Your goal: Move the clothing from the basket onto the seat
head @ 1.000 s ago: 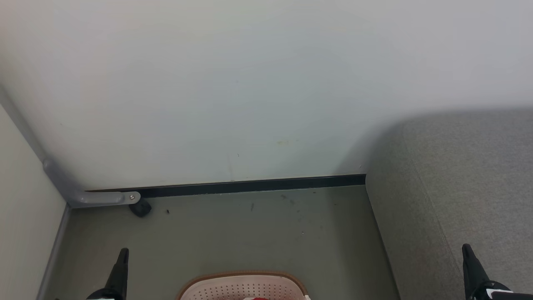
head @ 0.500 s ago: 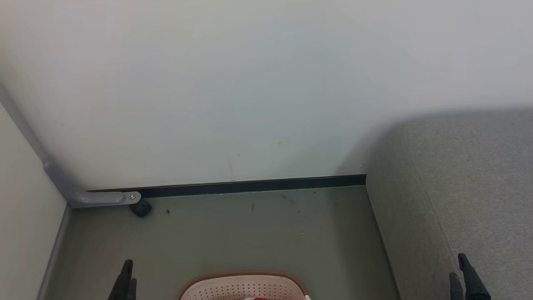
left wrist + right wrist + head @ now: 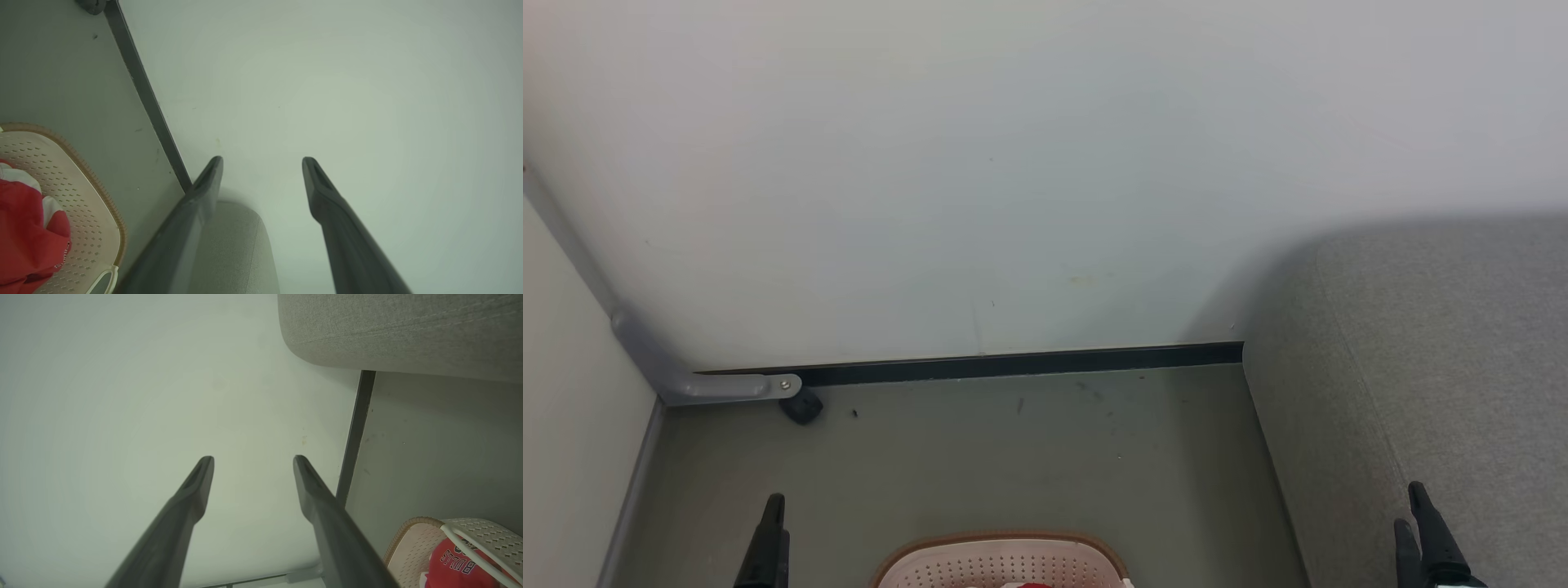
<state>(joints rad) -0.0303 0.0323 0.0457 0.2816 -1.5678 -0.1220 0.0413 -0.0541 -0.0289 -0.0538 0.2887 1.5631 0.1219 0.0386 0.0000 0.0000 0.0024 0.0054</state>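
basket (image 3: 1001, 563): cream plastic, smooth, perforated; brown rim looks woven.
clothing (image 3: 449, 567): soft red cloth, smooth, white printed lettering.
seat (image 3: 1462, 343): grey woven fabric, matt, coarse-grained, stitched seam.
wall (image 3: 1013, 163): pale, smooth, matt, faintly scuffed.
floor (image 3: 1013, 457): grey-green, smooth, dull, speckled with marks.
skirting strip (image 3: 1013, 363): dark, smooth, slightly glossy.
bracket (image 3: 735, 386): grey painted metal, bright screw.
left gripper (image 3: 262, 161): fingers dark, matt, smooth.
right gripper (image 3: 252, 458): same dark matt finish.

Left end effector (image 3: 262, 160) jaws wide apart; right end effector (image 3: 253, 458) same.

red clothing (image 3: 28, 237) | inside cream basket (image 3: 83, 226) (brown rim) | grey seat (image 3: 1462, 343) beside
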